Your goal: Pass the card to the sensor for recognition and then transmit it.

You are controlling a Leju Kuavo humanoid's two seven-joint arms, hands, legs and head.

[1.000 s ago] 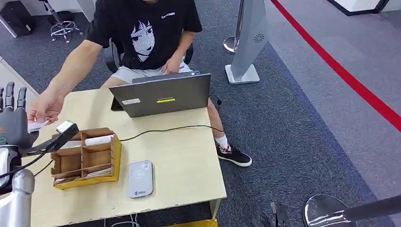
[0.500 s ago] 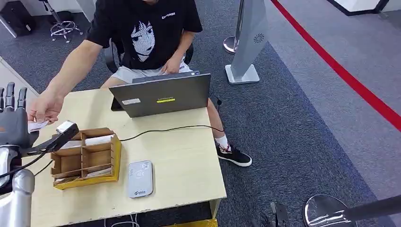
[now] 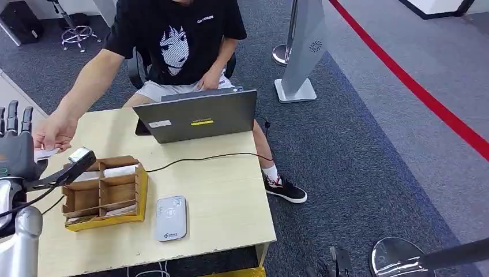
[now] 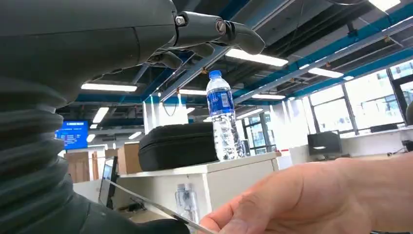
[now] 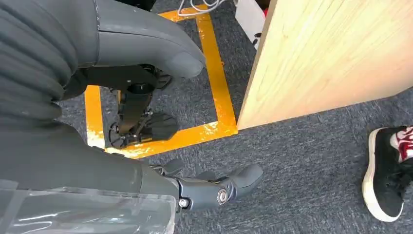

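A thin white card (image 3: 43, 154) is at the table's left edge, pinched by a person's hand (image 3: 55, 133). My left hand (image 3: 16, 147) stands right beside it with its fingers pointing up and spread. In the left wrist view the card (image 4: 156, 207) shows edge-on, running from my palm toward the person's fingers (image 4: 311, 200), while my own fingers (image 4: 219, 29) stay well clear of it. The grey card sensor (image 3: 170, 218) lies flat near the table's front edge. My right hand (image 5: 122, 161) hangs beside the table with nothing in it, fingers loosely extended.
A wooden divided box (image 3: 104, 193) with cards in it stands between my left hand and the sensor. An open laptop (image 3: 196, 118) sits at the far side with a cable trailing across the table (image 3: 230, 196). The person's shoe (image 5: 389, 170) is near the table's side (image 5: 331, 58).
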